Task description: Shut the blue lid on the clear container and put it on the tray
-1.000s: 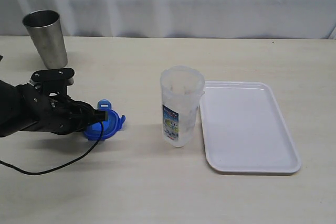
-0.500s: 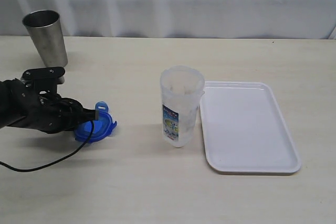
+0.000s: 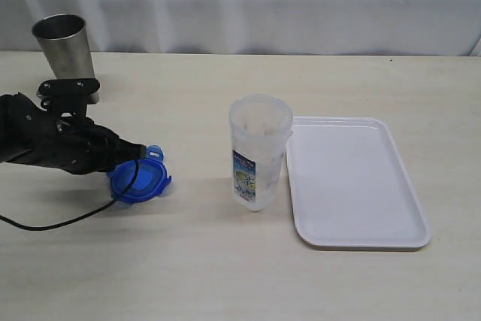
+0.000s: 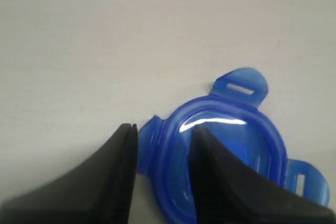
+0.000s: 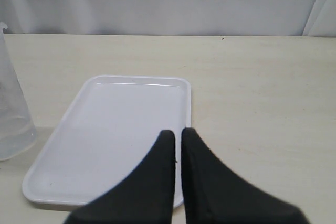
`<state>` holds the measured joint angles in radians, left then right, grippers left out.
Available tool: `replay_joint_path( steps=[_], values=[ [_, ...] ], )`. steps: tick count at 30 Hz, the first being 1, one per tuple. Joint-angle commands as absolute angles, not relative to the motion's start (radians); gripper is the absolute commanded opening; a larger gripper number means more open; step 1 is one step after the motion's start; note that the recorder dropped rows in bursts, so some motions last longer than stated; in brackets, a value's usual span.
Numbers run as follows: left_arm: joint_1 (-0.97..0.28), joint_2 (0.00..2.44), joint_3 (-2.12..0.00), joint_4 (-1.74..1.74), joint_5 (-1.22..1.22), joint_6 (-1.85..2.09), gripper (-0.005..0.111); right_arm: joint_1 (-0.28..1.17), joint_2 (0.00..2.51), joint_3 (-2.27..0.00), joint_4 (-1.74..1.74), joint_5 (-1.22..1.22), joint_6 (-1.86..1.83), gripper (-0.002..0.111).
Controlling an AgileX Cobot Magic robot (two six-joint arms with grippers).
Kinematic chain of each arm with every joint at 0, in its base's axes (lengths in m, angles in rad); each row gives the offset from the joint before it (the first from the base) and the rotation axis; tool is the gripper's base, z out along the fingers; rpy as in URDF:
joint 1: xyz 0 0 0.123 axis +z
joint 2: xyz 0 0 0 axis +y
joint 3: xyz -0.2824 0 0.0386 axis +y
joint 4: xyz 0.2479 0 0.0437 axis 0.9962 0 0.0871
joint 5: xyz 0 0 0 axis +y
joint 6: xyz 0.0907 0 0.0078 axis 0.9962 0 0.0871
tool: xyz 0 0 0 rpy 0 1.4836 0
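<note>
The blue lid (image 3: 144,180) is at the left of the table, tilted, a shadow under it. My left gripper (image 3: 137,157) is part open on its rim: in the left wrist view one finger lies outside the rim and the other inside over the blue lid (image 4: 231,140), with my left gripper (image 4: 163,129) pinching the edge. The clear container (image 3: 259,152) stands open and upright in the middle, its label facing front. The white tray (image 3: 353,186) lies right beside it. My right gripper (image 5: 177,132) is shut and empty above the tray (image 5: 121,119); the clear container (image 5: 10,108) shows at that view's edge.
A steel cup (image 3: 66,54) stands at the back left, just behind my left arm. A black cable (image 3: 52,225) trails from that arm over the table's front left. A pale curtain hangs behind the table.
My left arm has pulled back to the left and risen a little, taking the blue lid with it. The container, tray and cup have not moved.
</note>
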<state>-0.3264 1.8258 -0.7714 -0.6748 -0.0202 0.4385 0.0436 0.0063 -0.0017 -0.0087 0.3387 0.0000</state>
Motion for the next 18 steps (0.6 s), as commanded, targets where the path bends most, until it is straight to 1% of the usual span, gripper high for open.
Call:
replay_joint_path(
  steps=[1, 9, 14, 18],
  values=[
    [-0.324, 1.797, -0.781, -0.665, -0.018, 0.480, 0.032, 0.038, 0.000, 0.000, -0.007, 0.339, -0.007, 0.005],
    [-0.324, 1.797, -0.781, -0.665, -0.018, 0.652, 0.031, 0.038, 0.000, 0.000, -0.007, 0.339, -0.007, 0.005],
    [-0.313, 1.797, -0.781, -0.665, -0.023, 0.716, 0.017, 0.038, 0.000, 0.000, -0.007, 0.339, -0.007, 0.005],
    [-0.248, 1.804, -0.781, -0.669, 0.030, 0.716, 0.016, 0.038, 0.000, 0.000, -0.007, 0.339, -0.007, 0.005]
  ],
)
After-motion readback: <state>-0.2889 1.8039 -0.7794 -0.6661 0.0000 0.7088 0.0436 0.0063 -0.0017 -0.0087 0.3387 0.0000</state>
